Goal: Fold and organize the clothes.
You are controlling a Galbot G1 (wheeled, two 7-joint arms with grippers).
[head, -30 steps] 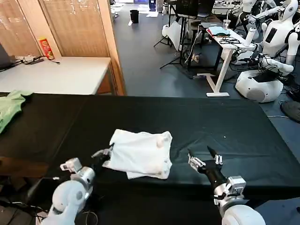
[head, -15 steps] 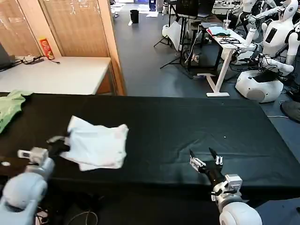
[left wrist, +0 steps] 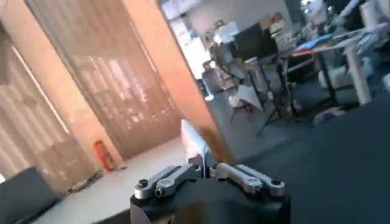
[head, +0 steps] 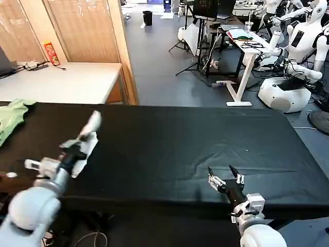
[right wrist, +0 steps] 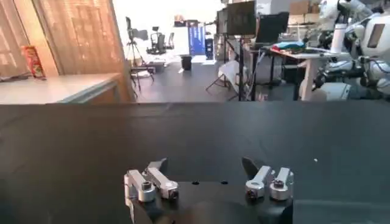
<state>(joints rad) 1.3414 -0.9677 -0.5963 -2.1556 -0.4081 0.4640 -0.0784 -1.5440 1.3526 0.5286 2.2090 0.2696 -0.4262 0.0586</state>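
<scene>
The white T-shirt (head: 85, 144) is bunched into a narrow, blurred shape over the left part of the black table (head: 205, 139). My left gripper (head: 72, 153) is shut on its cloth, a white strip of which (left wrist: 195, 141) stands up between the closed fingers in the left wrist view (left wrist: 205, 171). Near the table's front edge on the right, my right gripper (head: 225, 177) stands open with nothing between its fingers (right wrist: 205, 167).
A light green garment (head: 11, 117) lies at the table's far left. Behind it stands a white table (head: 61, 82) with a red can (head: 50, 52). Other robots and desks stand at the back right.
My left gripper has dragged the T-shirt from the table's middle far to the left, and the cloth has gone from a flat folded patch to a bunched strip. The right gripper barely moved.
</scene>
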